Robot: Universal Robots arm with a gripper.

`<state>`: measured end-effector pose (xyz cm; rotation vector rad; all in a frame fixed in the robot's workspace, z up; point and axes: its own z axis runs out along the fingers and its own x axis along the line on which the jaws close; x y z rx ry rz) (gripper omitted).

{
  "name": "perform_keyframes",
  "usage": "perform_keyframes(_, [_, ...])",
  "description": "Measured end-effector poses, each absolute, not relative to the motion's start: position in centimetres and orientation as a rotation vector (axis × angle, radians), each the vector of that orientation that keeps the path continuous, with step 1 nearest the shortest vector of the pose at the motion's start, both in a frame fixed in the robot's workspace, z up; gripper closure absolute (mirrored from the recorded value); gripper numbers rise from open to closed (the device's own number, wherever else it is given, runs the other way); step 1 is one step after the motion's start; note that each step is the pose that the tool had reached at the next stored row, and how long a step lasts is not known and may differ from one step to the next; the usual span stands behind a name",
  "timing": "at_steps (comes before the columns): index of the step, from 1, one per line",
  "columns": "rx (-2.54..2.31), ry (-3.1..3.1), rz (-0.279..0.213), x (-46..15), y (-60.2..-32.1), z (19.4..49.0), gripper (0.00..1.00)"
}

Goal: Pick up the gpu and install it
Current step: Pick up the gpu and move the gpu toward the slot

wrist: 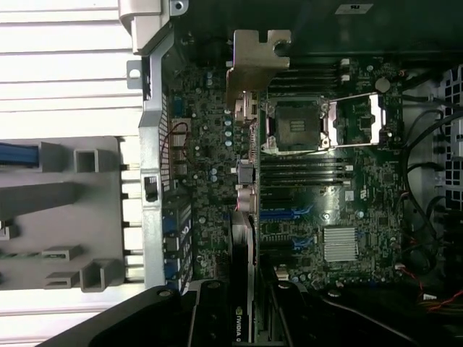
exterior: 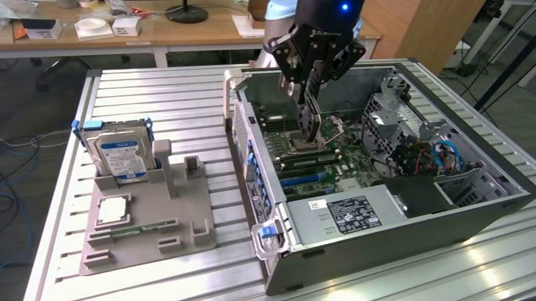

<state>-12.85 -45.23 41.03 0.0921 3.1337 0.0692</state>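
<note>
My gripper [exterior: 307, 88] hangs over the open computer case [exterior: 251, 144] and is shut on the gpu [exterior: 309, 120]. The gpu is a thin dark card held on edge, pointing down towards the motherboard [exterior: 322, 160]. In the wrist view the gpu [wrist: 244, 238] appears edge-on between my gripper [wrist: 244, 322] fingers, with its silver metal bracket [wrist: 257, 61] at the far end. It hovers above the board beside the CPU socket [wrist: 300, 126], and the blue expansion slots [wrist: 286, 215] lie close by.
A grey fixture [exterior: 147, 219] on the slatted table at the exterior view's left holds a hard drive [exterior: 122, 153], a processor chip [exterior: 113, 210] and a memory stick [exterior: 134, 231]. Inside the case are a power supply [exterior: 356, 213], a drive cage [exterior: 385, 113] and cables [exterior: 440, 157].
</note>
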Motion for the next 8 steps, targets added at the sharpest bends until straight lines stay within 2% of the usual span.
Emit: perform_keyframes(8, [0.092, 3.134, 0.069, -12.38, -45.13, 41.04, 0.74])
